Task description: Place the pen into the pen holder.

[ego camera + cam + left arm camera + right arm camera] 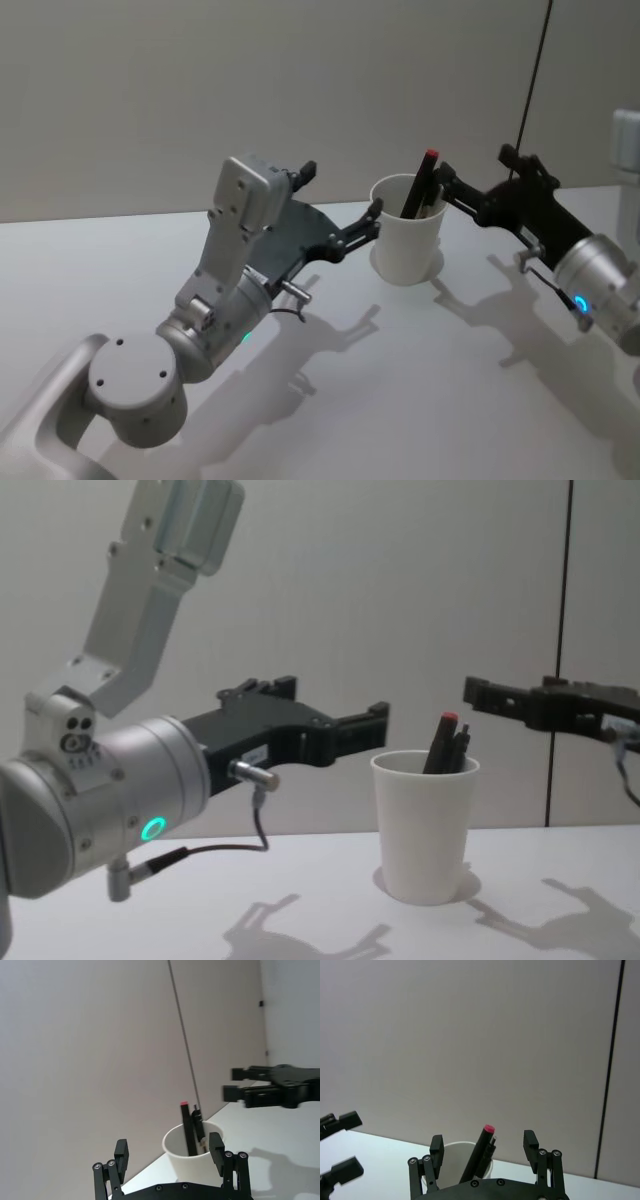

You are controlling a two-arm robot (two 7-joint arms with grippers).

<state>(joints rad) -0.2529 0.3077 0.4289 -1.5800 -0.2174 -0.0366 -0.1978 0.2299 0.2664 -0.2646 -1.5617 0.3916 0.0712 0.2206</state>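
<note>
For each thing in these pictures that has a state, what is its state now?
Pen: inside the pen holder, leaning on its rim, red end up.
Pen holder: upright on the table.
Left end effector: open, beside the cup, empty.
Right end effector: open, empty, near the rim.

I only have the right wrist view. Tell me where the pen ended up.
Observer: The pen stands in the cup, red tip up, leaning on the rim.
Operator: Report my right gripper.
Observer: The right gripper is open, beside the cup's rim, holding nothing.
Operator: Now the left one.
Observer: The left gripper is open, on the cup's other side at rim height; contact cannot be told.
Operator: Say if the cup is upright.
Observer: Upright on the table, seen from the chest view.
</note>
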